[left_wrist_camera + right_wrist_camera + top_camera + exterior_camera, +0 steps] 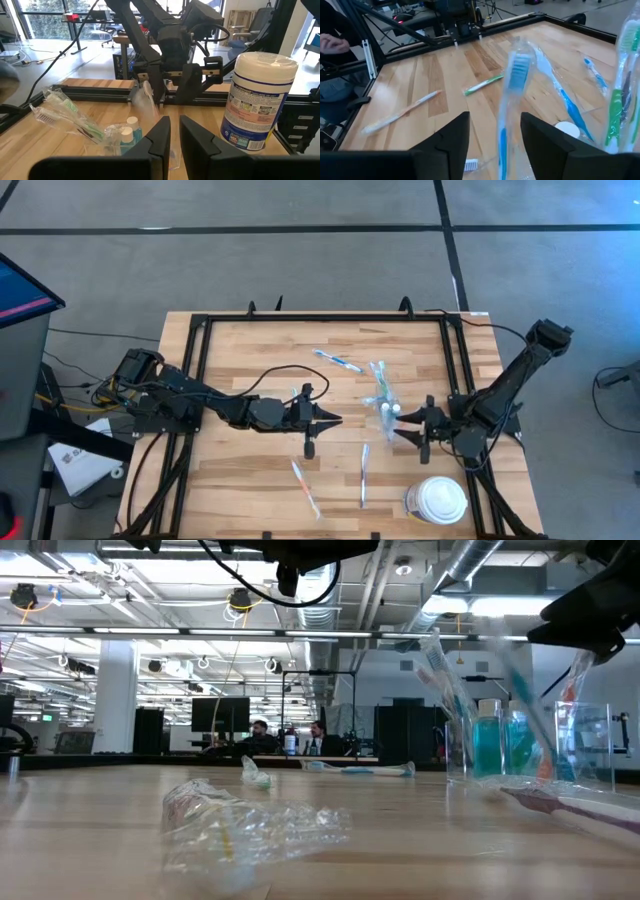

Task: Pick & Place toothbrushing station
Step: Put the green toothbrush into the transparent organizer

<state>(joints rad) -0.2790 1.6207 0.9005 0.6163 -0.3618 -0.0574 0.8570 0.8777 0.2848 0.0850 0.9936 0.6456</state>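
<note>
Jaws spread and empty, our right gripper (408,426) sits at the cup (386,411) of toothbrushes right of table centre, likely just releasing; next, another stray toothbrush (363,473) at six o'clock.

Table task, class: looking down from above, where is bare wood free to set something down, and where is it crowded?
Free: the table from its far-left corner to the blue toothbrush, and the near-left corner beside the pink toothbrush. Crowded: between the left gripper and right gripper, around the clear cup, and by the white container.
</note>
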